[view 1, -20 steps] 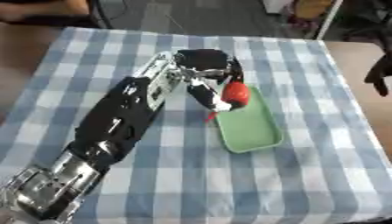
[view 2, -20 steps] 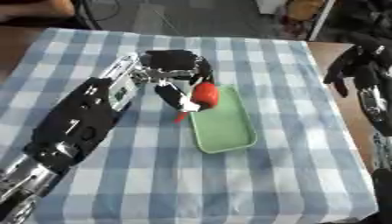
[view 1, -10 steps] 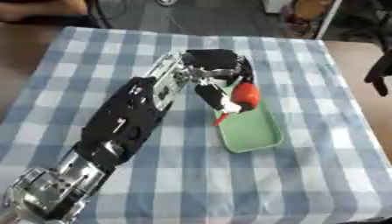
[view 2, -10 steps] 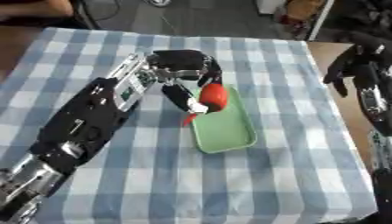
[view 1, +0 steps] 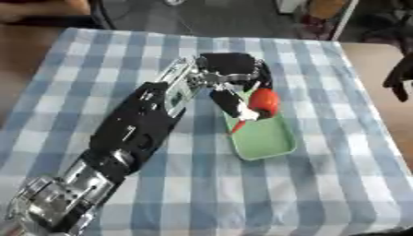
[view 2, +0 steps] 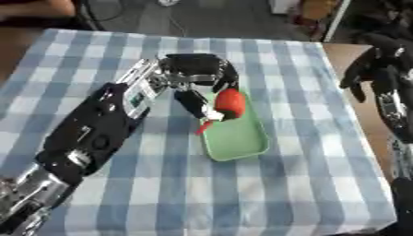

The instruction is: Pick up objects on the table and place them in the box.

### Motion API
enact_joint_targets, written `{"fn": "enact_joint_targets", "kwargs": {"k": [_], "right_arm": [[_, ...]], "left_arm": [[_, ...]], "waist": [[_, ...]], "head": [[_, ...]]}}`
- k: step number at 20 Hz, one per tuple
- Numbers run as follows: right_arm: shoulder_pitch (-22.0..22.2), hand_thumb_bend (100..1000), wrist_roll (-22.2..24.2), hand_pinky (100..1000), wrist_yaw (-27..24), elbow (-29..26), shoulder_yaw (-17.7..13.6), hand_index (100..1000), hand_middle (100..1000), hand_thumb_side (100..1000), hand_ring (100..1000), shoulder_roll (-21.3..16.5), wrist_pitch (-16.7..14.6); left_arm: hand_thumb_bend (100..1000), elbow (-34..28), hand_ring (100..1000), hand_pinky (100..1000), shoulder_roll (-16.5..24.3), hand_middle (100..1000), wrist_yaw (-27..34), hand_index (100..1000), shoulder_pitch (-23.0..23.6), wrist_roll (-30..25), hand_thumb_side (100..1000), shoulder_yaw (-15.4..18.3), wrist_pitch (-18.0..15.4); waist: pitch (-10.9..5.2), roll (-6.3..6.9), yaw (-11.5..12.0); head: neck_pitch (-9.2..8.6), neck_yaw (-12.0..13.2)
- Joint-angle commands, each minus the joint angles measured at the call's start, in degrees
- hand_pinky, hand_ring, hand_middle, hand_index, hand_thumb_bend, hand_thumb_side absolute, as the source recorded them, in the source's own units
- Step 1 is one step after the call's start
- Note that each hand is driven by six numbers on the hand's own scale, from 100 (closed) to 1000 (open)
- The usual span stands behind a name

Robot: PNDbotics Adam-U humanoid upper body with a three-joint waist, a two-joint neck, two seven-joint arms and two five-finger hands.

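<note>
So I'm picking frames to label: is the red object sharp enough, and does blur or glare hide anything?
Left eye view: the red object in the left hand is soft-edged, its type unclear. Right eye view: equally soft, the right hand reads as a dark shape. No glare on the green box in either view.

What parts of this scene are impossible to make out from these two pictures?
- What the red object is: a blurred red shape, partly hidden by the left hand, both views.
- Whether it touches the green box: the thumb hides its underside.
- The right hand: cut by the left eye view's edge; its fingers are dark and blurred.
</note>
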Motion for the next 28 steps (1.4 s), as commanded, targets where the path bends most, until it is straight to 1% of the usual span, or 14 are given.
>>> {"fn": "enact_joint_targets", "kwargs": {"k": [1,4,11,18,20,21,22,23,24,25,26,28], "right_arm": [[-1.2,100,3.0,100,-0.4,-1.1,-0.1,896,508,636,435,-0.4,-2.8],[-1.4,100,3.1,100,-0.5,-1.1,0.1,896,508,636,436,-0.2,-2.8],[-1.8,100,3.4,100,-0.8,-1.2,0.3,896,508,637,435,0.2,-2.7],[-1.9,100,3.5,100,-0.8,-1.2,0.4,896,508,637,435,0.3,-2.7],[-1.9,100,3.6,100,-0.8,-1.2,0.4,896,508,637,435,0.3,-2.6],[-1.9,100,3.6,100,-0.8,-1.2,0.4,896,508,637,435,0.3,-2.6],[-1.9,100,3.6,100,-0.8,-1.2,0.4,896,508,640,435,0.3,-2.6],[-1.9,100,3.6,100,-0.8,-1.2,0.4,896,507,637,435,0.3,-2.6],[-1.9,100,3.6,100,-0.9,-1.2,0.5,896,507,637,435,0.3,-2.6],[-1.9,100,3.6,100,-0.9,-1.2,0.5,896,507,637,435,0.4,-2.6],[-2.0,100,3.7,100,-0.9,-1.2,0.5,896,507,637,435,0.4,-2.6],[-2.1,100,3.8,100,-0.9,-1.3,0.6,896,507,637,434,0.5,-2.6]], "left_arm": [[266,-0.4,378,228,-0.2,494,-0.6,662,-1.3,-0.6,596,0.4,-1.0],[263,1.5,382,239,-0.5,495,-2.3,669,-1.4,-0.4,605,0.9,-1.2],[268,5.8,386,252,-1.1,495,-6.7,678,-1.1,0.6,612,2.3,-3.1],[274,6.9,385,251,-1.5,493,-8.7,674,-0.9,2.3,616,2.6,-4.4],[284,6.8,387,250,-1.6,504,-8.8,673,-0.8,3.0,631,2.6,-4.6],[337,6.7,397,263,-1.7,521,-8.7,675,-0.8,3.5,663,2.5,-4.7],[335,6.6,397,263,-1.8,519,-8.6,675,-0.7,4.0,636,2.5,-4.9],[500,6.5,405,265,-1.8,537,-8.5,690,-0.7,4.4,722,2.4,-5.2],[500,6.3,405,265,-1.9,537,-8.3,690,-0.7,4.7,722,2.3,-5.5],[617,6.2,407,264,-1.9,545,-8.1,698,-0.7,5.0,741,2.2,-5.8],[645,6.1,409,265,-1.9,549,-7.9,702,-0.7,5.1,741,2.0,-6.2],[773,6.0,419,286,-1.9,564,-7.8,734,-0.7,5.0,778,1.9,-6.7]], "waist": [[-0.53,-0.12,-0.3],[-0.38,-0.27,-0.6],[-0.02,-0.47,-1.0],[0.02,-0.52,-1.1],[0.0,-0.5,-1.2],[0.0,-0.49,-1.2],[0.0,-0.48,-1.2],[0.0,-0.47,-1.2],[0.01,-0.47,-1.2],[0.04,-0.47,-1.3],[0.09,-0.49,-1.4],[0.17,-0.54,-1.6]], "head": [[0.01,0.4],[0.01,0.5],[0.01,0.4],[0.01,0.3],[0.01,0.2],[0.01,0.2],[0.01,0.2],[0.01,0.2],[0.01,0.2],[0.01,0.2],[0.01,0.2],[0.01,0.2]]}}
